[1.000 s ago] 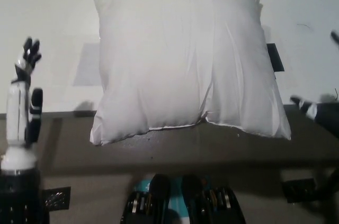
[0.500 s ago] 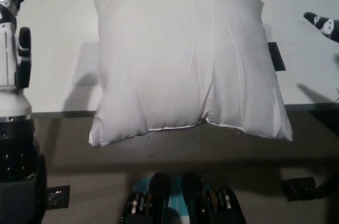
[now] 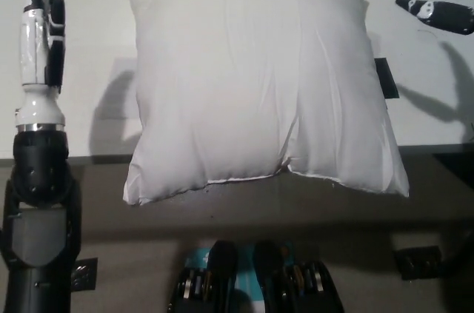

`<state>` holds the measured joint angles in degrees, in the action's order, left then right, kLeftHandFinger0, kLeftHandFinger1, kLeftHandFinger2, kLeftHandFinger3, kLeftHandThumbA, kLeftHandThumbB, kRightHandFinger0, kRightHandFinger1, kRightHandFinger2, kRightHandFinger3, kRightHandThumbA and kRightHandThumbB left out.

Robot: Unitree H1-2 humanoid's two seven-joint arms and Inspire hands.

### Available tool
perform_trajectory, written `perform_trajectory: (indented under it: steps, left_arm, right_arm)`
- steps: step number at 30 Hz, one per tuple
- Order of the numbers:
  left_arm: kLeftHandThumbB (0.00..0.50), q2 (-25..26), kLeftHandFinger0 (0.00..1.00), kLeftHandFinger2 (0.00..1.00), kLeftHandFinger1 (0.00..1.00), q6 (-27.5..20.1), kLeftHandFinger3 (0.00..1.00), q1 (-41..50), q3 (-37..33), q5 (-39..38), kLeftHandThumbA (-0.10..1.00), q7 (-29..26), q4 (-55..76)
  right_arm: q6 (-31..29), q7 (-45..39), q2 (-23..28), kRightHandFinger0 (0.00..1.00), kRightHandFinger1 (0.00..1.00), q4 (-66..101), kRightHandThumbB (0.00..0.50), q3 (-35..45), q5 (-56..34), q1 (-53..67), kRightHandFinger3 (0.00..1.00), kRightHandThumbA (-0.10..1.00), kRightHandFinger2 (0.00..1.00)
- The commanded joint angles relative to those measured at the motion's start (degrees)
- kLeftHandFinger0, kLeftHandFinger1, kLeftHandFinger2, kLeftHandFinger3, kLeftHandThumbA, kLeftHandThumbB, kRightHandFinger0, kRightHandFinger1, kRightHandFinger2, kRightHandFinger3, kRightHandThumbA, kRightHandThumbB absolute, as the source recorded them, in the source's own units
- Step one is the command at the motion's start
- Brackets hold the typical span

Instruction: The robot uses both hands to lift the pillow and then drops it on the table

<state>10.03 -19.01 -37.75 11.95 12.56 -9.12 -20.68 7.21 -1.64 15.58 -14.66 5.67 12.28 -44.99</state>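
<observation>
You see the pillow (image 3: 259,80), white and plump, lying flat in the middle of the table (image 3: 89,2), with its near edge hanging a little over the table's dark front edge toward 6 o'clock. Its near corners sit at about 7 and 5 o'clock, its far corners close to the top of the view.

Your left hand (image 3: 43,24) is at 9 o'clock from the pillow, raised over the white tabletop and apart from the pillow's side. It stands straight, fingers stretched toward 12 o'clock and lying close beside each other, holding nothing. Its shadow falls on the table between the arm and the pillow.

Your right hand (image 3: 437,13) shows at about 2 o'clock from the pillow, only partly in view at the picture's edge, pointing toward the pillow's far right corner but not touching it. You cannot tell whether it is spread or closed. Its shadow lies on the table below it, toward 4 o'clock.
</observation>
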Motion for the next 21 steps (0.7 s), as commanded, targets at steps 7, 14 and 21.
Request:
perform_trajectory:
  steps: [7,14,21]
  left_arm:
    - [0.208,0.8,1.0,1.0,1.0,-2.4,1.0,-5.8,-0.4,-0.6,1.0,-5.0,-13.2]
    - [0.146,0.4,1.0,1.0,1.0,-5.6,1.0,-8.1,-1.3,-1.5,1.0,-6.0,-24.1]
    - [0.105,-1.4,1.0,1.0,1.0,-6.2,1.0,-10.2,-2.4,-2.7,1.0,-7.3,-32.2]
  right_arm:
    - [-2.4,1.6,-1.5,1.0,1.0,-10.4,0.368,1.4,-4.6,-4.8,1.0,1.0,1.0]
    - [-5.1,2.7,-4.0,1.0,1.0,-19.6,0.35,2.1,-6.7,-6.0,1.0,1.0,1.0]
    - [-6.4,4.5,-5.9,1.0,1.0,-27.3,0.344,1.1,-6.1,-6.3,1.0,1.0,1.0]
